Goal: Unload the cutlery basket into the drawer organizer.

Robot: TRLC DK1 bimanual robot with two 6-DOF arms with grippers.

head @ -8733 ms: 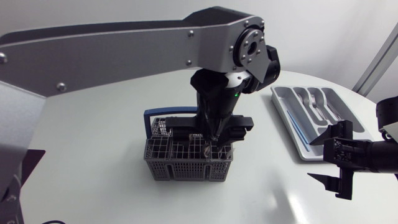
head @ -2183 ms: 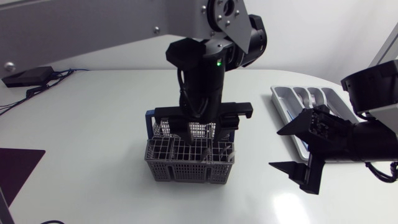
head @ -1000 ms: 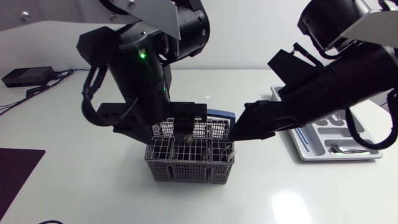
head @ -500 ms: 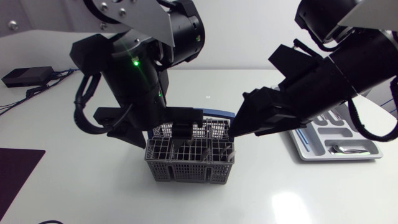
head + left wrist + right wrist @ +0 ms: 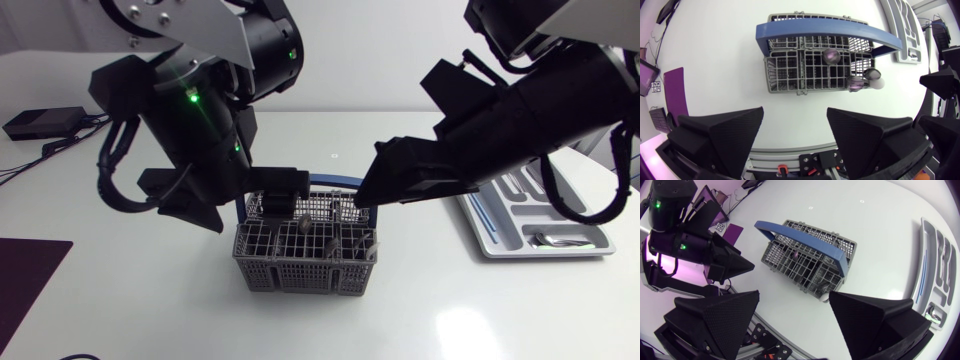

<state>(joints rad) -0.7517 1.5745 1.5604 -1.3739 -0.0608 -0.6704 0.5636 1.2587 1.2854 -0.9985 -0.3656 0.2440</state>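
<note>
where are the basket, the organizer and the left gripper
basket [image 5: 300, 274], head view, front mesh wall
organizer [image 5: 505, 238], head view, near left corner
left gripper [image 5: 795, 110], left wrist view, gap midway between its fingertips

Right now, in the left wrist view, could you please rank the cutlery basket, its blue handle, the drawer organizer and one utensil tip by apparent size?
Largest: cutlery basket.
Next: blue handle and drawer organizer, left unranked, since the organizer is cut off at the view's edge.
Smallest: utensil tip.
</note>
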